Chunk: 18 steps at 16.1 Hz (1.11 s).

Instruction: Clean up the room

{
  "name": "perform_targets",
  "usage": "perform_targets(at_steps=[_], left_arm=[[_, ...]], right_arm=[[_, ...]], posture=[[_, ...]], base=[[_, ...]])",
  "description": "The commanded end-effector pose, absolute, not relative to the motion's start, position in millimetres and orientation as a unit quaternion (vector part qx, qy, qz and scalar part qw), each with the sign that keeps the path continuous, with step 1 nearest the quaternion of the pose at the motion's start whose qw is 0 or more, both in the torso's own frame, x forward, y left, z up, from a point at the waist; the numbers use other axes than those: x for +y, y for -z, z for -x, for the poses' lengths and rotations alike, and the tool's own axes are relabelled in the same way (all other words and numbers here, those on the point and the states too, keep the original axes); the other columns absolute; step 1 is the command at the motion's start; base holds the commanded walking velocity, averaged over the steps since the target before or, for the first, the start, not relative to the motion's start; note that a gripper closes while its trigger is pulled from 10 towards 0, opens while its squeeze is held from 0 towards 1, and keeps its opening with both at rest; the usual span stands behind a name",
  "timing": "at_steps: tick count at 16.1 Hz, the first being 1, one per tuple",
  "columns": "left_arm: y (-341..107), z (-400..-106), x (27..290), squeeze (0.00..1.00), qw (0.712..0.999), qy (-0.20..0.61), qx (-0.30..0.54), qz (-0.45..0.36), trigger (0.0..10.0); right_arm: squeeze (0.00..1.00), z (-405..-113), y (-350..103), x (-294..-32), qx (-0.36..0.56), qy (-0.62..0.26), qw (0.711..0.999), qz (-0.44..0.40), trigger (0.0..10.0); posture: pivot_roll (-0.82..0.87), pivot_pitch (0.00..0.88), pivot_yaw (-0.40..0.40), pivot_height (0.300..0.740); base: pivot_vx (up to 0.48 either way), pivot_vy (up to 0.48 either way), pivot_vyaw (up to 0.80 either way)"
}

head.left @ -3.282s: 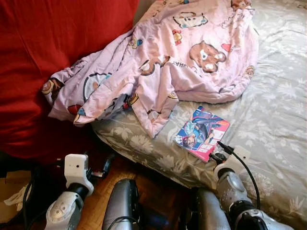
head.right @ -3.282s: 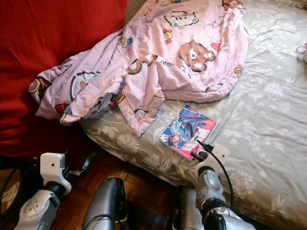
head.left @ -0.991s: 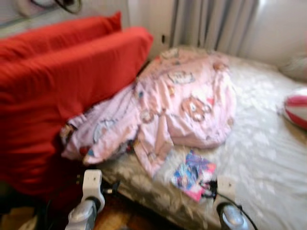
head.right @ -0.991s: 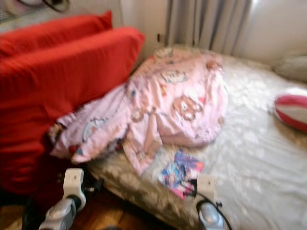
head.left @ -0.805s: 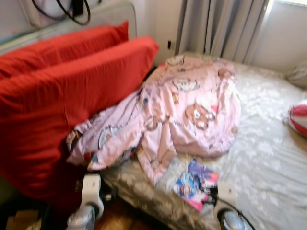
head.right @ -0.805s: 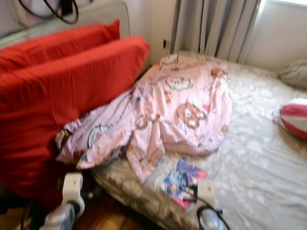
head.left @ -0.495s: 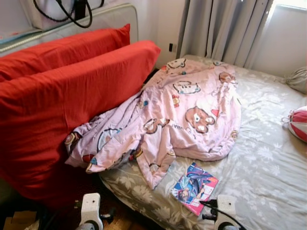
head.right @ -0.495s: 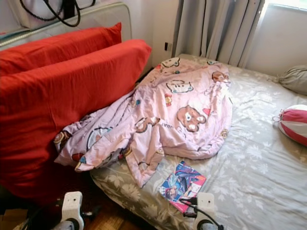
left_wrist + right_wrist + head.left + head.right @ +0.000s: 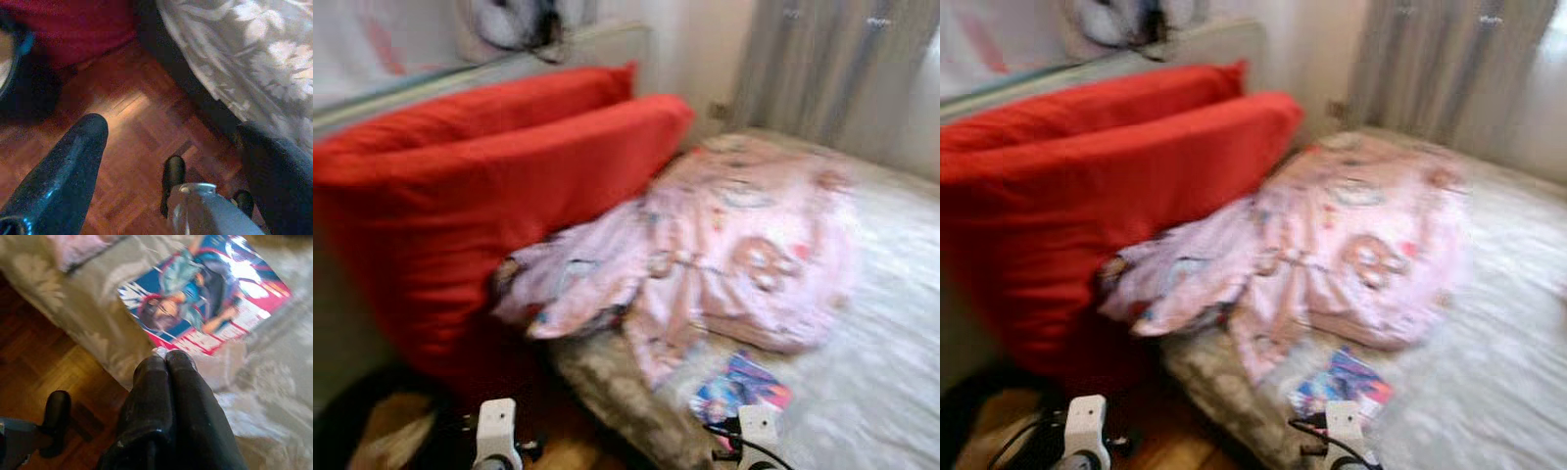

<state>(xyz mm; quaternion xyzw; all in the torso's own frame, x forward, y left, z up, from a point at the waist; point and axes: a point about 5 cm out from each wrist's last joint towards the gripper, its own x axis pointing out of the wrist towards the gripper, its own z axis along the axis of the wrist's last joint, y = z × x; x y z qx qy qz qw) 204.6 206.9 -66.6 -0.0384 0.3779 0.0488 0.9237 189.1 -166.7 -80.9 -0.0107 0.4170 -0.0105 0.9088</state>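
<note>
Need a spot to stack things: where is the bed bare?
Bare grey floral bedsheet lies to the robot's right of the pink cartoon-print blanket and beyond the colourful comic book. Crowded along the left, where the blanket bunches against the red cushions.

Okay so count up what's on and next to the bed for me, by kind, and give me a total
Red cushions: 2, leaning beside the bed
Pink cartoon-print blanket: 1, heaped on the bed
Comic book: 1, lying flat near the bed's edge
Total: 4

The head views are blurred, so anything small may be missed.
</note>
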Motion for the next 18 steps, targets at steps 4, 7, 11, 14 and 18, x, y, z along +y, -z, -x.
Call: perform_targets(at_steps=[4,7,11,14,18], left_arm=[[72.4,-195.5,208.0,0.00,0.913,-0.054,0.402,0.037,10.0],[74.1,-192.7,207.7,0.00,0.911,-0.057,0.407,0.041,10.0],[75.9,-191.0,203.4,0.00,0.909,-0.059,0.411,0.047,10.0],[77.3,-188.7,202.1,0.00,0.907,-0.070,0.411,0.059,10.0],[78.2,-186.7,202.5,0.00,0.906,-0.073,0.413,0.059,10.0]], right_arm=[[0.00,-187.5,82.3,-164.1,0.425,0.000,0.905,0.012,10.0],[0.00,-185.8,83.1,-164.6,0.427,-0.004,0.904,0.011,10.0],[0.00,-180.9,85.1,-171.9,0.436,-0.001,0.900,0.019,10.0],[0.00,-179.0,85.8,-174.4,0.440,-0.006,0.898,0.025,10.0],[0.00,-178.7,86.1,-173.5,0.441,-0.007,0.897,0.025,10.0]], posture=[[0.08,0.000,-0.028,0.740],[0.08,0.000,-0.032,0.740],[0.07,0.000,-0.053,0.740],[0.08,0.000,-0.063,0.740],[0.08,0.000,-0.063,0.740]], base=[[0.000,0.000,0.80],[0.000,0.000,0.80],[0.000,0.000,0.80],[0.000,0.000,0.75],[0.000,0.000,0.65]])
